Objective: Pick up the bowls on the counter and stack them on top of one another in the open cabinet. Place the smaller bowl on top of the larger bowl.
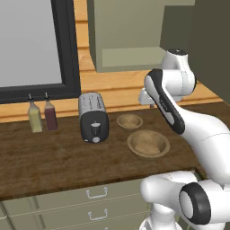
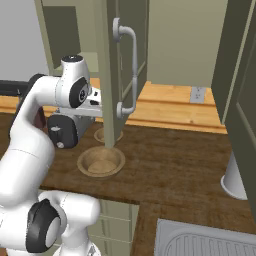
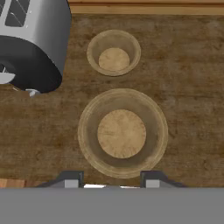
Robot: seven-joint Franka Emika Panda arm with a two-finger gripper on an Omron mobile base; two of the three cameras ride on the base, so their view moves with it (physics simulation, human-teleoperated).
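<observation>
The larger bowl rests upright near the front of the counter. Just behind it sits the smaller bowl, partly hidden by the cabinet door in the right base view. My gripper hangs above the counter and looks straight down. It is open, with its fingertips wide apart over the near rim of the larger bowl and nothing between them. The open cabinet hangs on the wall above the bowls, its door swung out.
A silver toaster lies left of the bowls. Two bottles stand by the dark window frame. A sink is at the right front, with a white object behind it. Pale drawers run below the counter.
</observation>
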